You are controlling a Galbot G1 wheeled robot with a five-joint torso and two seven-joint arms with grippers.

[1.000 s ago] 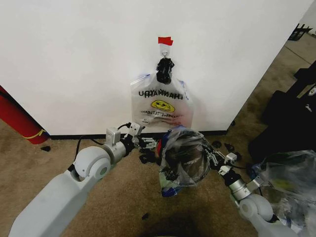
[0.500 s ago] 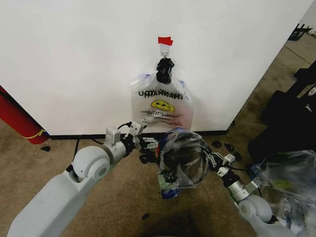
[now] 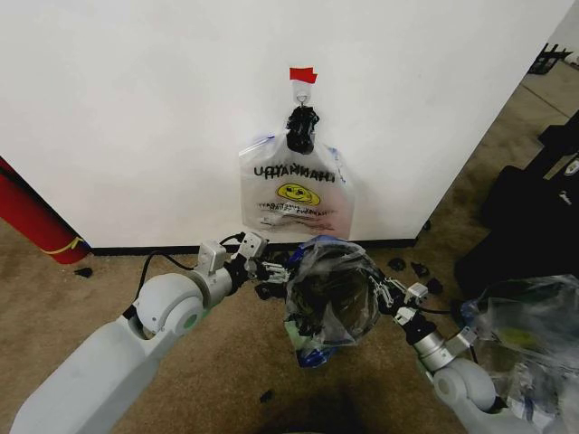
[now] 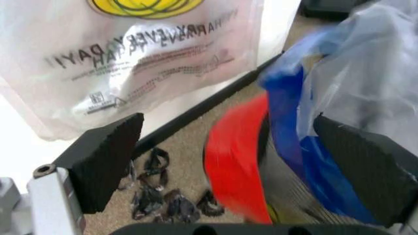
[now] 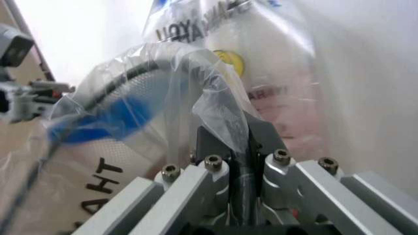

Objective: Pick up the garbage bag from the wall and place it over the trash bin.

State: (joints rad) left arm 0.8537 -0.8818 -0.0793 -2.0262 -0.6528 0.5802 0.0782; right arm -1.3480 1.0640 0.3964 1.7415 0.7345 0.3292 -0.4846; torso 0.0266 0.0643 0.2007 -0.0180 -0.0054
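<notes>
Against the upper part of the frame stands one white wall point(image 3: 136, 108) with a black baseboard, and below it runs brown carpet point(image 3: 226, 371). One red cylinder point(image 3: 32, 217) leans at the left edge; one big clear sack point(image 3: 529, 330) sits at the lower right. Two arms reach in from the bottom corners. One flat bundle of bags point(image 3: 294, 194) hangs at centre from a small hook point(image 3: 302, 90), under one piece of red tape point(image 3: 303, 74), held by a black clip point(image 3: 301, 129).

Just below the bundle, at centre frame, one trash bin point(image 3: 330, 294) of black mesh wears the garbage bag point(image 3: 348, 271), thin and see-through, with blue trim and black lettering, draped over its rim. A red band shows low on the bin in the left wrist view.

Left gripper point(image 3: 271, 269) sits at the bin's left side, jaws wide apart around the bag's blue edge. Right gripper point(image 3: 387, 291) sits at the right side, pinched closed on a fold of the plastic.
</notes>
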